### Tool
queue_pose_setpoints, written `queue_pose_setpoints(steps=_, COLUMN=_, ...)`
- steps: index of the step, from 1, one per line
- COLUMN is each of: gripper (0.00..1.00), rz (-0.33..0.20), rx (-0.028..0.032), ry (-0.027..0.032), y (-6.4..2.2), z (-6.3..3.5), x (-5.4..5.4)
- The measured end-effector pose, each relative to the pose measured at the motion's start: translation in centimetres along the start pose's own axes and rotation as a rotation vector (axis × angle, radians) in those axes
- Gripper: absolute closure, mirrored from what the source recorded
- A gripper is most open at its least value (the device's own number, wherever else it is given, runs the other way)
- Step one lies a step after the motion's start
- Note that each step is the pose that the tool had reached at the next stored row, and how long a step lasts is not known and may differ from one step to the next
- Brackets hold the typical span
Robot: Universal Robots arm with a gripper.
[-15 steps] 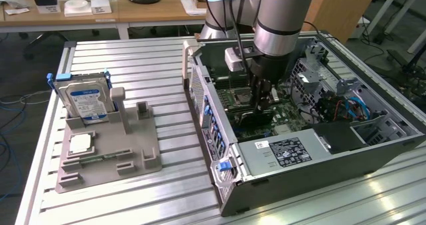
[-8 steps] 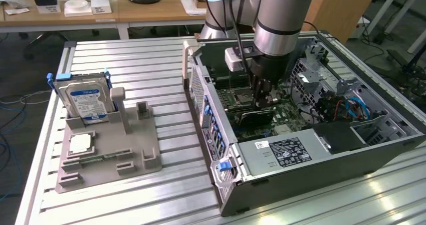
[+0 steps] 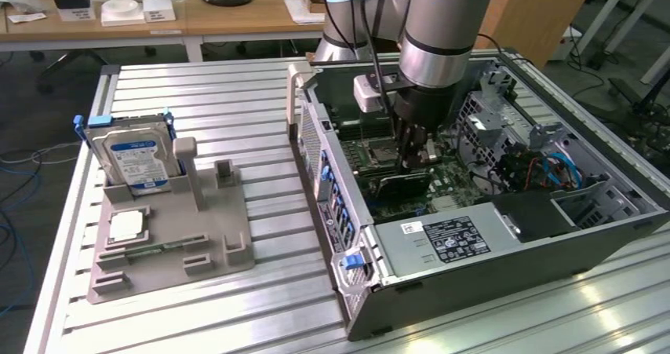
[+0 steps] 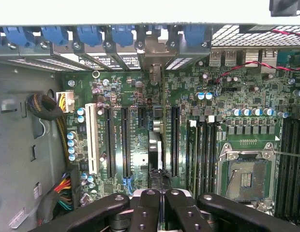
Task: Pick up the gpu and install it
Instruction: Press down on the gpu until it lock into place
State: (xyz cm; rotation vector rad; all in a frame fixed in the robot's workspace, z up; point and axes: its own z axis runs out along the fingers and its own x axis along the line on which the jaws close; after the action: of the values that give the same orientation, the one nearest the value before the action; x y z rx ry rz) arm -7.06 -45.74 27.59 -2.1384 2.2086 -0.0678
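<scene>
Much of the work sits out of sight inside the open computer case (image 3: pixel 503 236).

From the exterior view, the arm (image 3: pixel 440 32) runs off the top edge, so its upper part cannot be followed, and the gripper (image 3: pixel 416 151) reaches down among the case walls where its fingertips blur into the dark board. The gpu (image 3: pixel 403 185) shows as a dark slab under it, its seating impossible to judge. In the wrist view the gpu (image 4: pixel 156 150) appears edge-on, its lower end covered by the closed fingers (image 4: pixel 146 208), which the frame edge cuts off. The hard drive (image 3: pixel 134 162) label is too small to read.
</scene>
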Motion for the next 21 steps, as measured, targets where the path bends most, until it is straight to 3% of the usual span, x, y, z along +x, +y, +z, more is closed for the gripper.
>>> queue_pose_setpoints(steps=10, gripper=0.89, rz=0.000, rx=-0.0017, ry=0.0004, y=0.00, z=-0.04, x=0.00)
queue_pose_setpoints(steps=12, gripper=0.89, rz=0.000, rx=-0.0155, ry=0.0005, y=-0.02, z=-0.13, x=0.00)
queue_pose_setpoints(steps=16, gripper=0.89, rz=0.001, rx=-0.0668, ry=0.0023, y=-0.05, z=-0.40, x=0.00)
queue_pose_setpoints(steps=17, gripper=0.89, rz=0.001, rx=-0.0719, ry=0.0023, y=-0.06, z=-0.42, x=-0.01)
queue_pose_setpoints(steps=21, gripper=0.89, rz=0.001, rx=-0.0720, ry=0.0023, y=0.25, z=-0.39, x=0.00)
